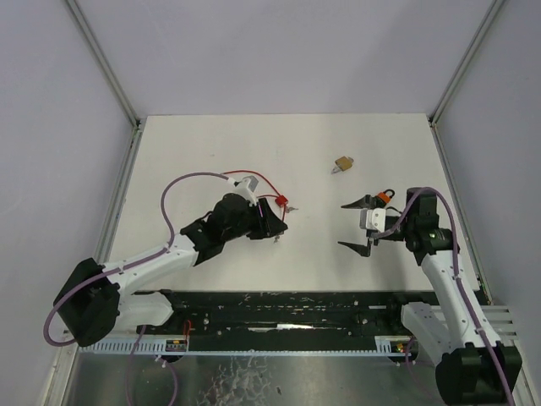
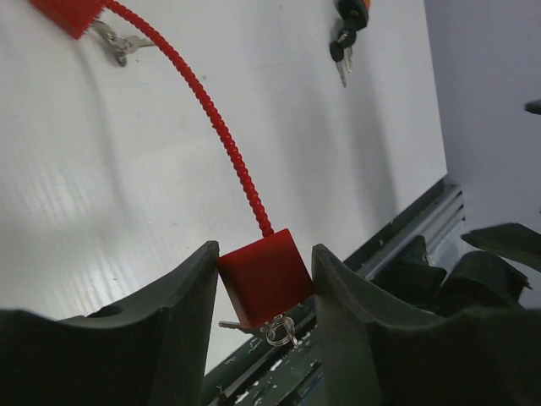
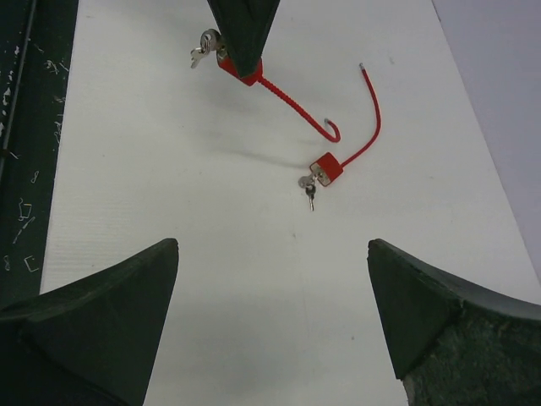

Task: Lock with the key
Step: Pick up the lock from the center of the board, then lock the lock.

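Observation:
My left gripper (image 2: 265, 255) is shut on the body of a red cable lock (image 2: 269, 279), lifted off the table. A key on a small ring (image 2: 279, 328) sticks out of the lock's underside. Its ribbed red cable (image 2: 221, 135) runs away to a free hooked end (image 3: 333, 132). The top view shows this left gripper (image 1: 275, 225) left of centre. My right gripper (image 1: 342, 225) hovers open to its right, facing it, jaws wide (image 3: 272, 245) with only bare table between them.
A second red cable lock (image 3: 327, 167) with its own key (image 3: 309, 193) lies on the white table (image 1: 211, 152) just beyond the held one. A brass padlock (image 1: 342, 163) sits farther back. An orange lock with keys (image 1: 385, 196) lies by the right gripper.

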